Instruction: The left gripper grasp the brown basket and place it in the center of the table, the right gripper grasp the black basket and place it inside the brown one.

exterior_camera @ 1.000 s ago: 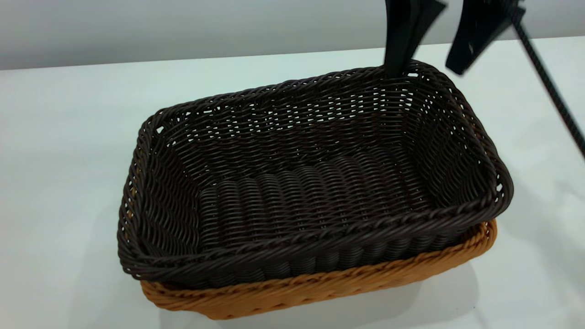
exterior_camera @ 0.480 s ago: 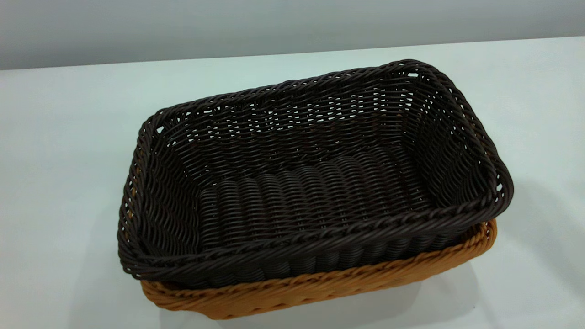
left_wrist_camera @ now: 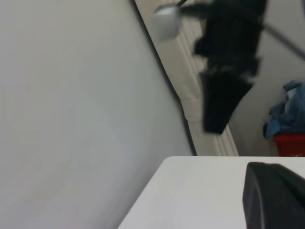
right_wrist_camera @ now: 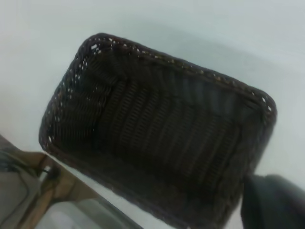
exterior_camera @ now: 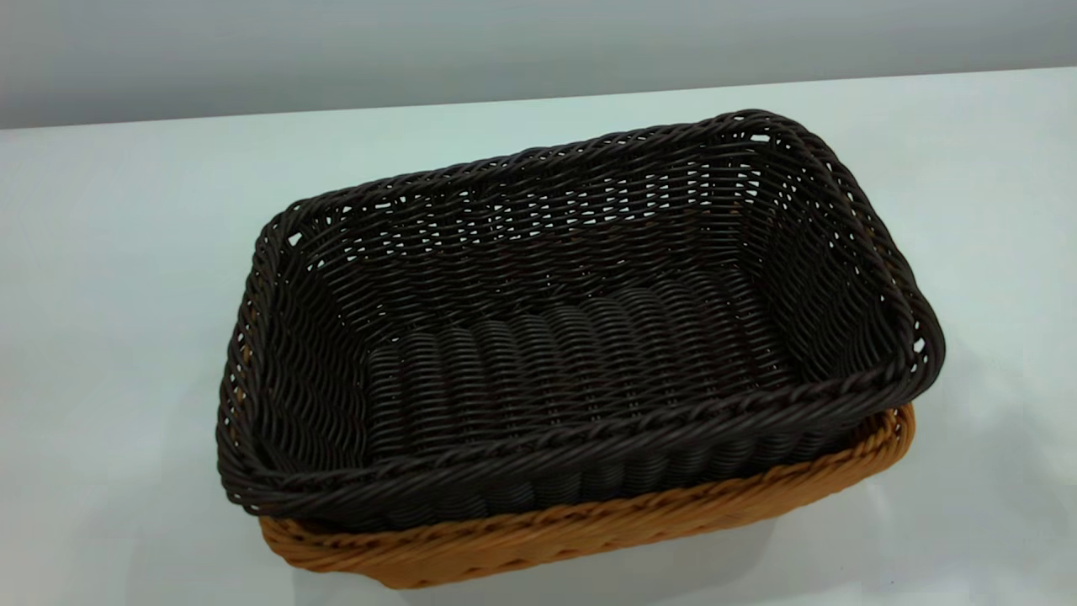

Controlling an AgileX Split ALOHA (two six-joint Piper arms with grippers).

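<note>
Two baskets nested mid-worktop: black basket (exterior_camera: pixel 580 337) seated inside brown basket (exterior_camera: pixel 589 530), task looks done. Both likely light, stiff, grippy weave; best hold is braided rim. Left tool (left_wrist_camera: pixel 274 198), right tool (right_wrist_camera: pixel 271 202): barely visible, jaw state unclear.

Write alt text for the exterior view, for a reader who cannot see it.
A black basket sits nested inside a brown basket on a white table, its braided rim standing above the brown rim. Only the brown basket's near side and right corner show. No gripper appears in this view.
</note>
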